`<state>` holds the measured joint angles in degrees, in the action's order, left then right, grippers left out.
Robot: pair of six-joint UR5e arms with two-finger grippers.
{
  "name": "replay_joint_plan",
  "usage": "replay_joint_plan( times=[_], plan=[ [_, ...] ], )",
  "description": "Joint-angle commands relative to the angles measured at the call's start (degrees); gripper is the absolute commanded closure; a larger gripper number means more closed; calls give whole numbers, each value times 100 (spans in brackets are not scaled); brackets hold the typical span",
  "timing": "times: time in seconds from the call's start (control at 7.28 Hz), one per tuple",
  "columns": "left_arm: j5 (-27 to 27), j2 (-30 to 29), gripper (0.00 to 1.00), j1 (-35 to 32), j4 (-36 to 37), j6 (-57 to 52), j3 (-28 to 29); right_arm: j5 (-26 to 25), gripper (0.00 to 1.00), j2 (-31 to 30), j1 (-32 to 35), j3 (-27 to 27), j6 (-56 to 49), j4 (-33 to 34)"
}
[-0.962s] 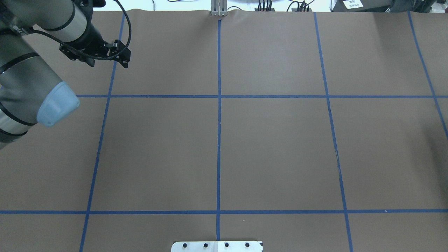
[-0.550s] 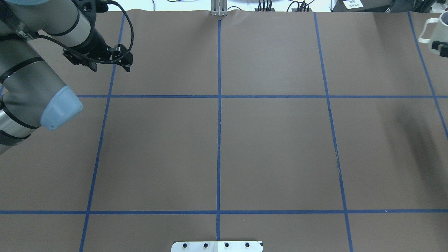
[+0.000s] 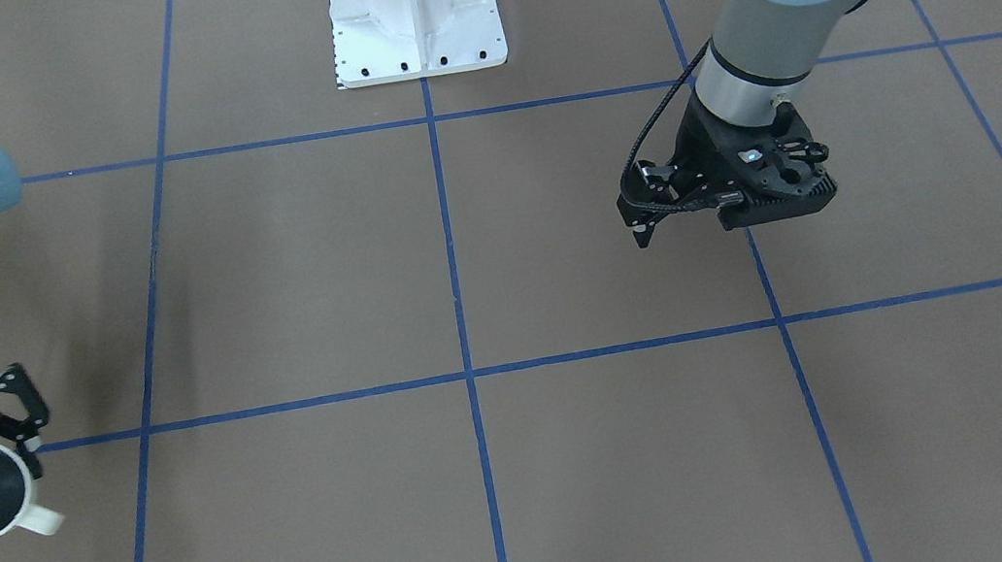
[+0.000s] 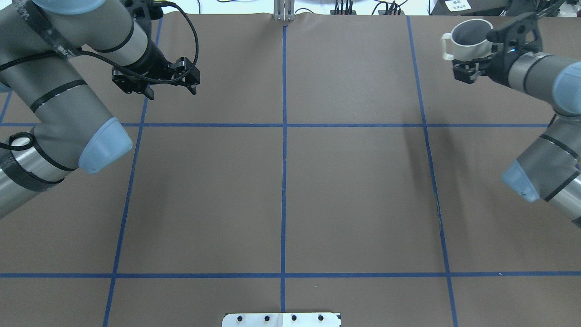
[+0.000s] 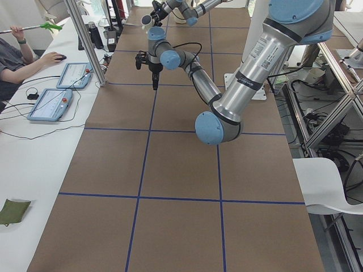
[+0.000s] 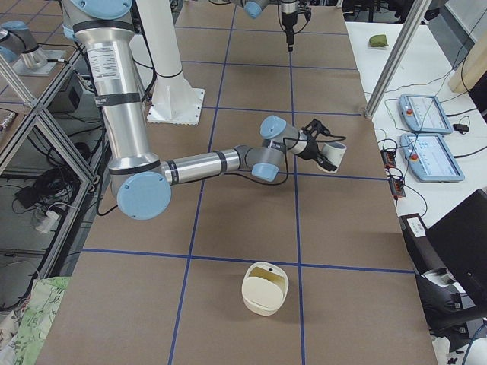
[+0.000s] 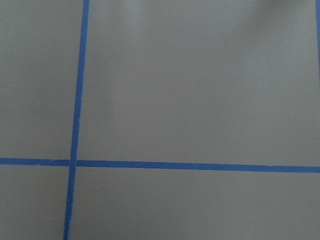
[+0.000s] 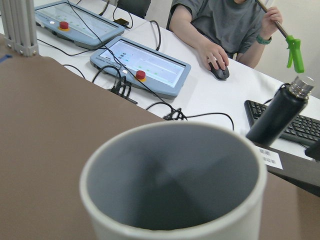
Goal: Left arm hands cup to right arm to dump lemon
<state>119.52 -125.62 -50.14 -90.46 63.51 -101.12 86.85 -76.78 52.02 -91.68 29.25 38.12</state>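
Jaws of the right gripper [image 4: 485, 50] clamp a small white cup [image 4: 472, 34], one finger on each side of its body. The cup is held in the air over the brown table [image 4: 354, 190], at the robot's far right near the operators' edge. Its mouth faces up and its loop handle points toward the table's middle. From the right wrist camera, the rim fills the lower view and the inside looks plain grey.

Jaws of the left gripper [image 4: 150, 88] point down at the table on the robot's left; they are wide apart. Blue tape lines [image 4: 283, 181] divide the table into squares. A cream open-topped container [image 6: 265, 287] sits at the table's right end. Beyond the edge, a person [image 8: 225, 22] sits at a white desk with a hand on a mouse [image 8: 218, 73].
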Motion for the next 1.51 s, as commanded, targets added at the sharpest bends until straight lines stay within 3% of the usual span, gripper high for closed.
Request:
replay_joint_plan(
  times=[0.0,0.14,0.27,0.69,1.1,1.37],
  plan=[
    [10,-85,0,57,-1685,1263,424,-1034,88,653,-1014,-804,667,1516],
    [28,-155,0,127,-2164,1852,505,-1352,88,952,-1375,-1147,1044,2097],
    [498,-399,0,127,-2142,2223,514,-1720,87,1085,-1753,-1489,1100,2668],
    [1343,-752,0,31,-2142,3322,532,-2846,87,1393,-2598,-1519,1153,2919],
    [1373,-1174,0,39,-2142,3967,777,-3235,87,1516,-2882,-1493,1153,3112],
    [1373,-1577,2,101,-2212,3932,1434,-3236,87,1640,-2908,-1475,1153,3228]
  ],
)
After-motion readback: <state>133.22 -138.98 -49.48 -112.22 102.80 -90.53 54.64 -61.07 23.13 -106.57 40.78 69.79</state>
